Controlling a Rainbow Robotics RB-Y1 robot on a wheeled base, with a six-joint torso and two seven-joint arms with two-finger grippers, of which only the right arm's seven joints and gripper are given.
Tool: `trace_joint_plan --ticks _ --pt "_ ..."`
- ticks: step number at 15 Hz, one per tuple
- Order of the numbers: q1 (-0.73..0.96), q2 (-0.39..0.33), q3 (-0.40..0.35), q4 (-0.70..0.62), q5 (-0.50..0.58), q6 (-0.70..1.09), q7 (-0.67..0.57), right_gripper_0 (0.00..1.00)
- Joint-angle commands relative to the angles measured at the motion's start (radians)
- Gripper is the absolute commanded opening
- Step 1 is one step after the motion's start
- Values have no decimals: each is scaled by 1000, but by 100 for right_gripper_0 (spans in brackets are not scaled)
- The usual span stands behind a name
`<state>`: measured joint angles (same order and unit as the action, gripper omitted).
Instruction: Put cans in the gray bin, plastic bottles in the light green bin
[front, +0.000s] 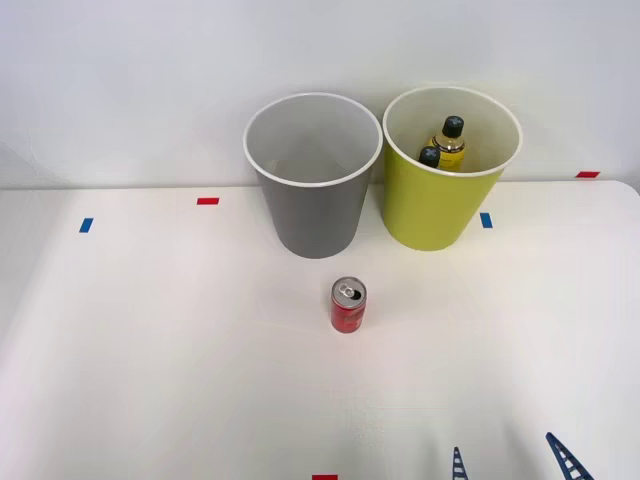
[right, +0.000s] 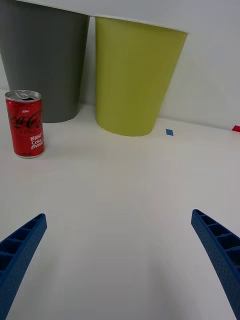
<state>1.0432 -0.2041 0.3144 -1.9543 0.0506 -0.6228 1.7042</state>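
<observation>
The white counter (front: 150, 350) carries everything. At its far edge stand the gray bin (front: 313, 172) and the light green bin (front: 451, 165), rims almost touching, the green one on the gray one's right. Two plastic bottles (front: 447, 142) with black caps already sit inside the green bin; I cannot see the bottom of the gray bin, so whether a can lies there is unclear. The red can (front: 348, 305) stands upright just in front of the gray bin, well apart from both bins' walls, its long axis vertical and its opened top up. The right hand (front: 512, 462) hovers low at the near edge with its blue fingers (right: 20, 250) spread wide and nothing between them. The can lies ahead of the hand and off to its left, so I judge the reach must go forward and leftward.
</observation>
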Motion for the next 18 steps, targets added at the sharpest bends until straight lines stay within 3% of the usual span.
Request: trace_joint_plan --ticks 1,18 --pt "0 0 0 0 0 0 0 100" --pt "0 0 0 0 0 0 0 100"
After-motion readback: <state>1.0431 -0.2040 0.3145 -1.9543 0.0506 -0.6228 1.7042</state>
